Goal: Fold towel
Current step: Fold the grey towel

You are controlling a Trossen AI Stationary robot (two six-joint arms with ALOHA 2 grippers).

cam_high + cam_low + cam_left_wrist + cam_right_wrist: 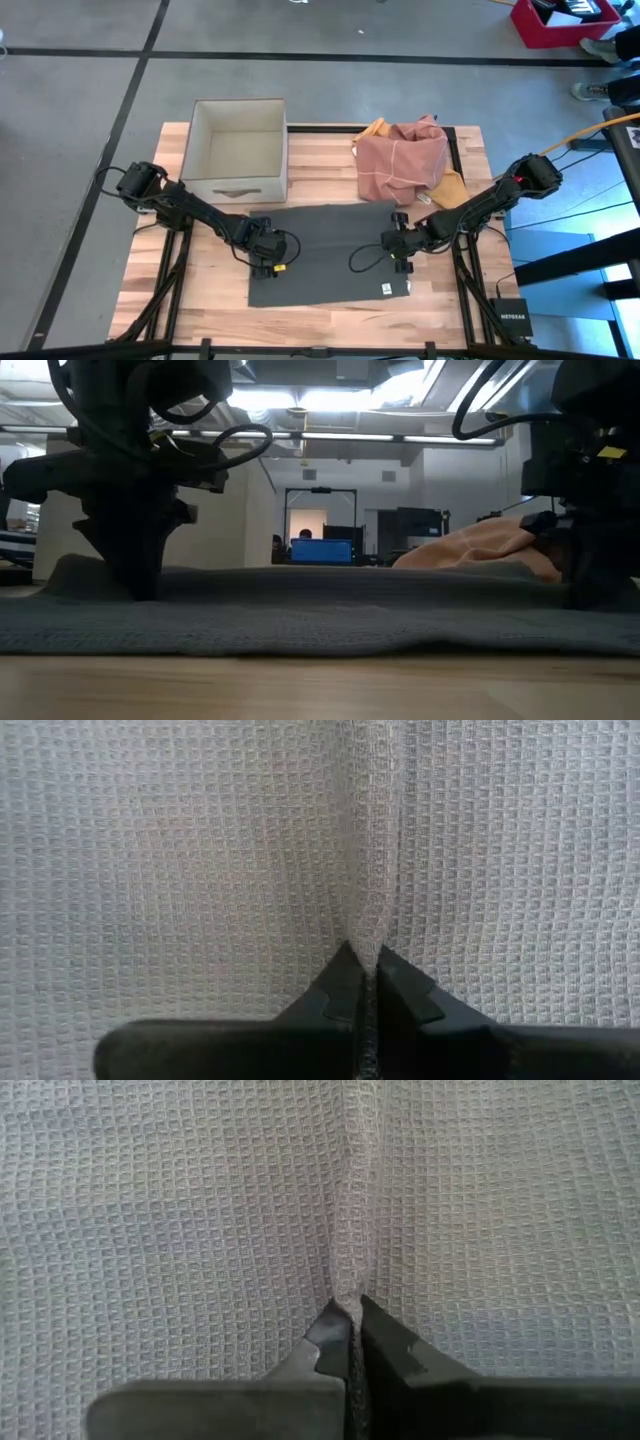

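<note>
A dark grey waffle-weave towel [330, 250] lies spread flat on the wooden table [200, 290]. My left gripper [265, 262] stands on the towel near its left edge, pointing steeply down, and is shut on a pinch of the cloth [372, 910]. My right gripper [400, 256] stands near the towel's right edge, likewise pointing down and shut on a pinch of cloth [350, 1260]. In the low view the left gripper [140, 585] and the right gripper [590, 595] both reach down to the towel's surface [330, 610]. My left gripper pinches a raised ridge of the towel [370, 935] between its two fingertips, coming from above and pointing steeply down. The ridge runs away from the fingers; the cloth around it lies flat on the table. My right gripper pinches a narrow raised ridge of the towel [348, 1285] between its two fingertips, from above and slanting down. The rest of the cloth lies flat on the table on both sides of the ridge.
An open white box [238, 150] stands at the table's far left. A heap of pink and orange cloths [405, 160] lies at the far right, just beyond the towel. A small black device [510, 315] sits off the table's near right corner.
</note>
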